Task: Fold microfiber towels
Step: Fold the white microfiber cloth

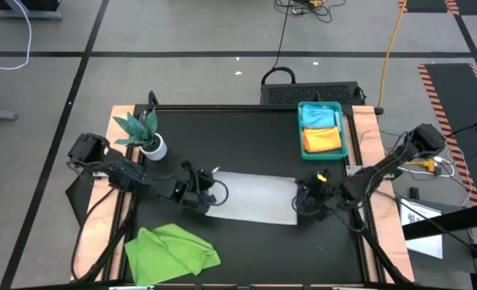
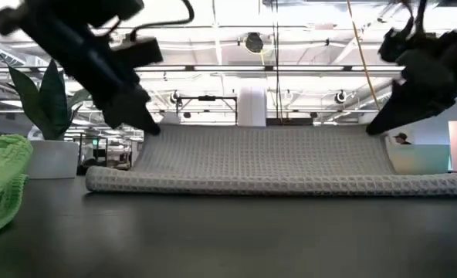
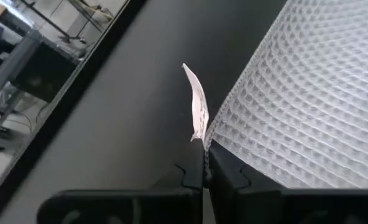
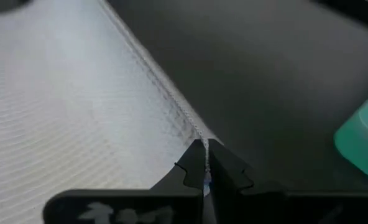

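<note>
Teal tray (image 1: 348, 143) at the table's far right holds the pale blue towel (image 1: 320, 117) and orange towel (image 1: 322, 140). Left gripper (image 1: 209, 196) and right gripper (image 1: 304, 199) each pinch a corner of the white-grey towel (image 1: 250, 196) mid-table; the lime green towel (image 1: 171, 252) lies near the front.

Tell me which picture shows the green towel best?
The high view: the whole lime green towel lies crumpled at the table's near left. The low view catches only its edge. Neither wrist view shows it.

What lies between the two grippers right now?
The white-grey towel spans the gap, its corners pinched by the left gripper and right gripper; the high view shows this.
</note>
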Robot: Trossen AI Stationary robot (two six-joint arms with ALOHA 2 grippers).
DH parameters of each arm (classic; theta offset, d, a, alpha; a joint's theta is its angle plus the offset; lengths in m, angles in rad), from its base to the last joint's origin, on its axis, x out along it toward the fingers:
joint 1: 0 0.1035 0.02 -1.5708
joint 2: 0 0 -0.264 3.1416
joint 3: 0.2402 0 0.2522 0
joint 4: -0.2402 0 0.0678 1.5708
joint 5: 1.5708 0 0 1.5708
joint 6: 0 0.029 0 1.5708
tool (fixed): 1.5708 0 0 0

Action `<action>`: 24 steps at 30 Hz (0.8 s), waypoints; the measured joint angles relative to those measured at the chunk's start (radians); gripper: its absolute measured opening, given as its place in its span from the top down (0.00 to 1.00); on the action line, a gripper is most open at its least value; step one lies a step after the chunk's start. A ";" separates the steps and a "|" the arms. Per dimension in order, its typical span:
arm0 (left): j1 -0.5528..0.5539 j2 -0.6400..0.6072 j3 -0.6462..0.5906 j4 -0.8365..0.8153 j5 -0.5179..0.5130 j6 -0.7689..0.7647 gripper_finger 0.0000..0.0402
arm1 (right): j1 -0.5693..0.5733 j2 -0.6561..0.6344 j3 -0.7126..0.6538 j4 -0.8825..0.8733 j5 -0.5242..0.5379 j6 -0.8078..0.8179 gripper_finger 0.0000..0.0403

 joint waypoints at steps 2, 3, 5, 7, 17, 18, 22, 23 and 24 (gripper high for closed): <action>0.025 0.000 -0.043 0.089 0.012 0.025 0.99 | -0.043 0.000 -0.017 0.018 -0.029 -0.017 1.00; 0.035 0.000 -0.063 0.137 0.022 0.041 0.99 | -0.063 0.000 -0.027 0.033 -0.047 -0.031 1.00; 0.051 0.000 -0.100 0.219 0.040 0.069 0.97 | -0.094 0.000 -0.051 0.076 -0.077 -0.050 1.00; 0.063 0.000 -0.129 0.276 0.064 0.082 0.96 | -0.120 0.000 -0.075 0.132 -0.106 -0.073 1.00; 0.083 0.000 -0.234 0.451 0.087 0.062 0.99 | -0.212 0.000 -0.205 0.429 -0.185 -0.173 1.00; 0.083 0.000 -0.242 0.463 0.088 0.058 0.99 | -0.217 0.000 -0.210 0.430 -0.185 -0.172 1.00; 0.083 0.000 -0.271 0.522 0.089 0.043 0.92 | -0.234 0.000 -0.230 0.434 -0.204 -0.168 1.00; 0.083 0.000 -0.280 0.537 0.094 0.042 0.90 | -0.239 0.000 -0.236 0.441 -0.206 -0.168 1.00; 0.084 0.000 -0.286 0.554 0.104 0.042 0.87 | -0.241 0.000 -0.244 0.456 -0.206 -0.171 0.99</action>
